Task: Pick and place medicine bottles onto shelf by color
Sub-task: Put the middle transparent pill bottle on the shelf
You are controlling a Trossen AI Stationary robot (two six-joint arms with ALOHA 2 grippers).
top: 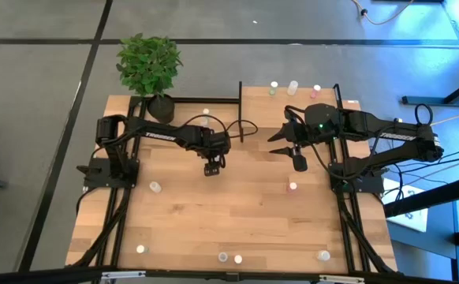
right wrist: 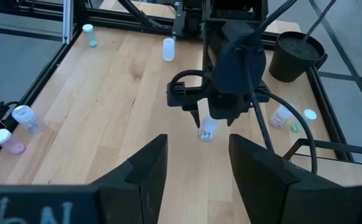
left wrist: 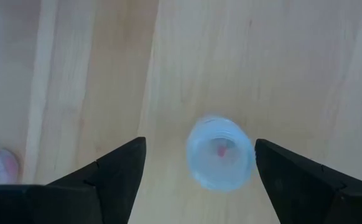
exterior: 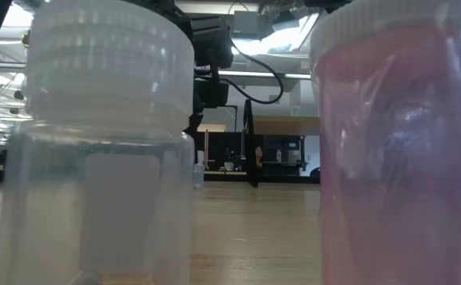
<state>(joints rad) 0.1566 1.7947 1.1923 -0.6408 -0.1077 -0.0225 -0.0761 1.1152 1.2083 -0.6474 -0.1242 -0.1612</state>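
A small translucent bottle [left wrist: 220,153] with a pale bluish cap stands upright on the wooden table. My left gripper [left wrist: 199,144] points down over it, open, with one finger on either side and a gap showing at both. The right wrist view shows the same bottle [right wrist: 208,129] under that gripper [right wrist: 207,119]. My right gripper [top: 289,150] hangs open and holds nothing, near the shelf [top: 255,99] at the far edge. Three bottles [top: 292,87] stand at the far edge on the shelf.
More bottles stand scattered on the table: one [top: 155,187] toward the left, a white-capped pink one [top: 292,187] toward the right, and several along the near edge [top: 223,257]. A potted plant [top: 149,67] stands at the far left. Black frame rails [top: 348,229] run along both sides.
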